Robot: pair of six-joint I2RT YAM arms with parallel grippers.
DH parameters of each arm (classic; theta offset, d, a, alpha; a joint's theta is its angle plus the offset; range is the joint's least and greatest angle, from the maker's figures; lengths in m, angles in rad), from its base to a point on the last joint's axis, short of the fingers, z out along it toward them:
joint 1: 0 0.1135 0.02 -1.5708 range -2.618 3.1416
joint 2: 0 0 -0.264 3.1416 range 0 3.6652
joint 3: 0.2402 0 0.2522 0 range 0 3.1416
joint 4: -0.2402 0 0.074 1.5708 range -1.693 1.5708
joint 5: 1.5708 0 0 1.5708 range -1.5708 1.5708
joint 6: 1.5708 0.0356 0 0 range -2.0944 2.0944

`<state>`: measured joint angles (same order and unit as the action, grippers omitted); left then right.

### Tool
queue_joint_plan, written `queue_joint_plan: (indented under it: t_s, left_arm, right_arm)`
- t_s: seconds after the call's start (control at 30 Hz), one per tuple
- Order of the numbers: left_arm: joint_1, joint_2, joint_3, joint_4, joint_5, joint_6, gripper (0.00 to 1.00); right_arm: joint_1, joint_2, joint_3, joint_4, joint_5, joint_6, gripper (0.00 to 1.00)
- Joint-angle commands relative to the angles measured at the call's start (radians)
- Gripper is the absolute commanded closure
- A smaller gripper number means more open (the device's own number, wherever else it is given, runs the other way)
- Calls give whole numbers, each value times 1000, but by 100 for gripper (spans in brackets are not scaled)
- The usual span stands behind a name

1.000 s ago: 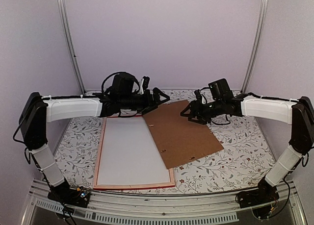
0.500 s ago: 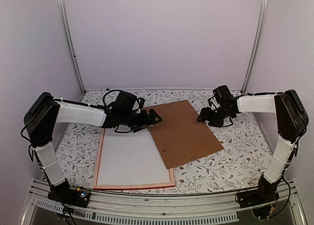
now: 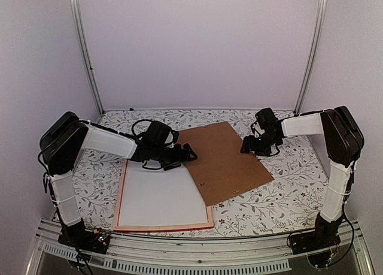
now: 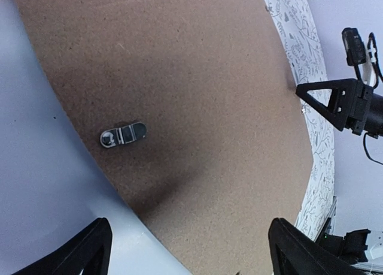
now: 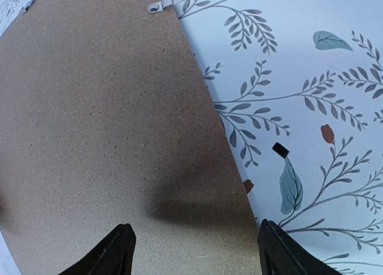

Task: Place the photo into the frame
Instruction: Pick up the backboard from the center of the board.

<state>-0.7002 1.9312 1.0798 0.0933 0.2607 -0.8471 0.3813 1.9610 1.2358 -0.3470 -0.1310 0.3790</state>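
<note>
While photo lies white-back-up inside frame, lower left | left claw and right claw gape empty, flanking backing board, centre | next, likely: grip board, cover photo.

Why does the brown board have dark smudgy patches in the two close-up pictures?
Those look like shadows, not stains: in the left wrist view a soft dark patch lies on the brown board low in the picture; the right wrist view shows one too; the top view is evenly lit.
</note>
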Motion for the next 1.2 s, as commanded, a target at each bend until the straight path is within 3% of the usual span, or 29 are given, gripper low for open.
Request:
queue_joint_plan:
  t_s: [0.0, 0.4, 0.63, 0.9, 1.17]
  left_arm:
    - [8, 20, 12, 31, 23, -8, 7]
    - [7, 25, -14, 70, 32, -47, 9]
    - [7, -5, -46, 72, -8, -58, 7]
    - [10, 14, -48, 136, 50, -82, 12]
    - [15, 38, -51, 201, 108, -117, 22]
  right_arm:
    - [-7, 41, -9, 14, -16, -24, 26]
    - [6, -97, -161, 95, -178, 55, 29]
    - [20, -189, -157, 50, -90, 73, 29]
    - [-4, -128, -126, 35, -32, 47, 28]
    - [-3, -73, -166, 97, -100, 56, 30]
